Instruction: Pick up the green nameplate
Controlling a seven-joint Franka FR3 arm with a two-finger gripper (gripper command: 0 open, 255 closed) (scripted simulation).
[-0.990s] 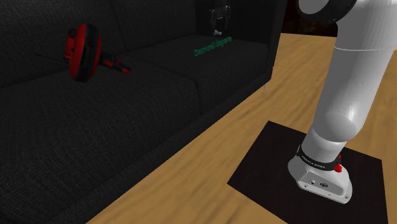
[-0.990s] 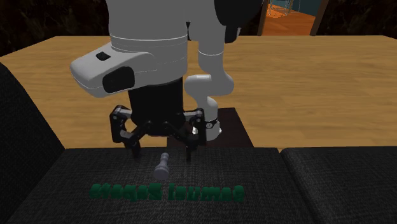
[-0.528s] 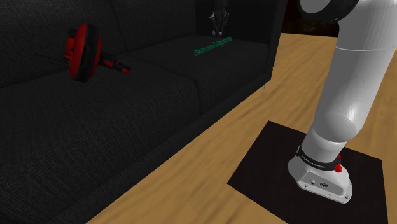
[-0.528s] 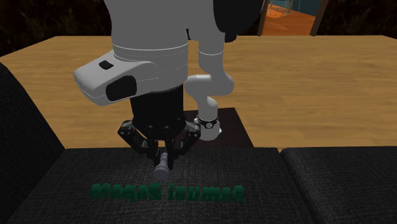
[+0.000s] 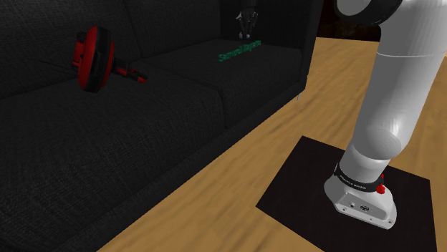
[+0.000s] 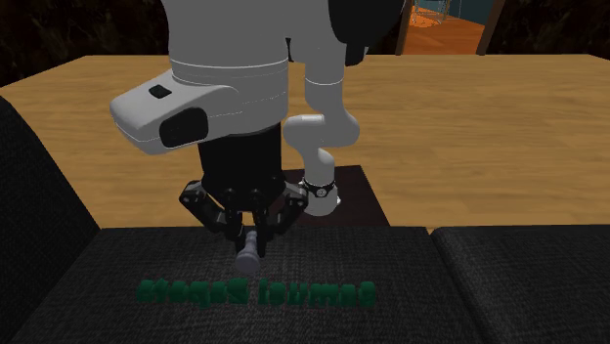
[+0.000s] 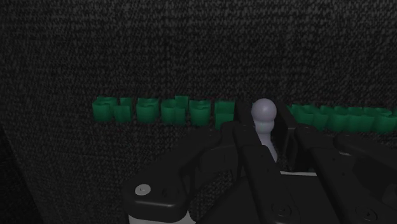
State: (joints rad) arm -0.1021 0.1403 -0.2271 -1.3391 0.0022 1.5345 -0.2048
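Fingers (image 6: 226, 224) closed since a second ago, clasping grey pawn (image 7: 263, 113), green nameplate (image 7: 159, 109) just beyond, on sofa (image 5: 143, 129).

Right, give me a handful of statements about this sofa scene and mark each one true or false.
1. The green nameplate lies on the sofa seat. True.
2. The gripper is shut on the nameplate. False: it clasps a small grey peg, and the nameplate lies just beyond it, not held.
3. A red and black wheel rests on the sofa. True.
4. The floor is grey carpet. False: it is wood.
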